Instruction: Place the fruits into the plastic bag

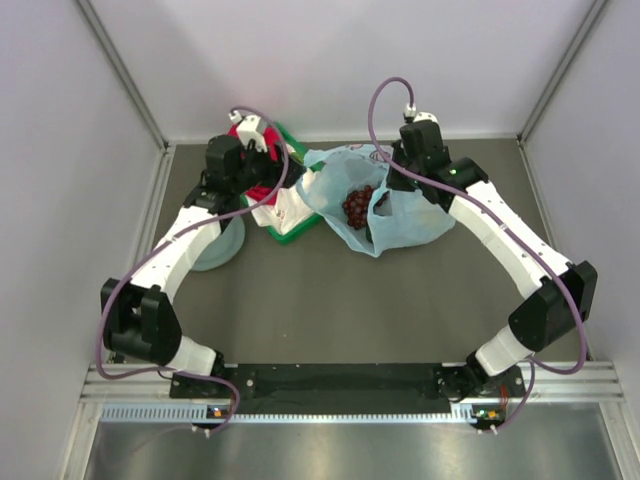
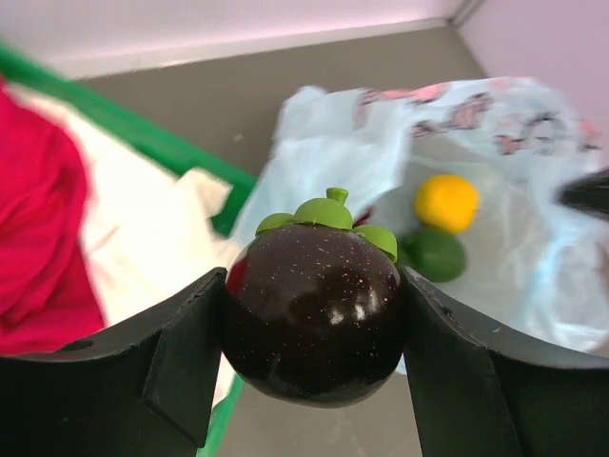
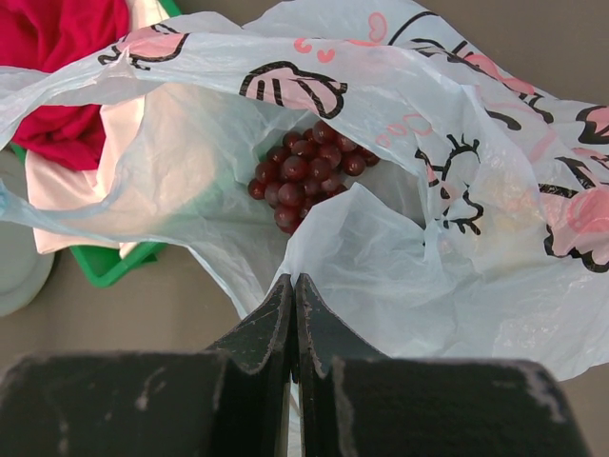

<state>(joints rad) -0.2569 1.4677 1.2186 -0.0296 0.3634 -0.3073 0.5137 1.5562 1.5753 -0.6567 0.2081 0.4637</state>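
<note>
My left gripper point(image 2: 312, 286) is shut on the dark round fruit point(image 2: 314, 328), which has a green cap, and holds it above the tray edge just left of the plastic bag point(image 2: 495, 124). The orange-yellow citrus point(image 2: 445, 203) and the dark green fruit point(image 2: 436, 253) lie inside the bag. My right gripper point(image 3: 293, 282) is shut on the right side of the bag's mouth and holds it up, so the mouth stays open. The grapes point(image 3: 306, 171) lie inside the bag, and they also show in the top view point(image 1: 358, 205). In the top view the bag point(image 1: 410, 228) lies between both grippers.
A green tray point(image 1: 292, 234) with red and white cloths point(image 3: 57, 48) stands just left of the bag, under my left wrist. A round grey-green plate point(image 1: 218, 250) lies left of the tray. Walls enclose the table at the back and both sides.
</note>
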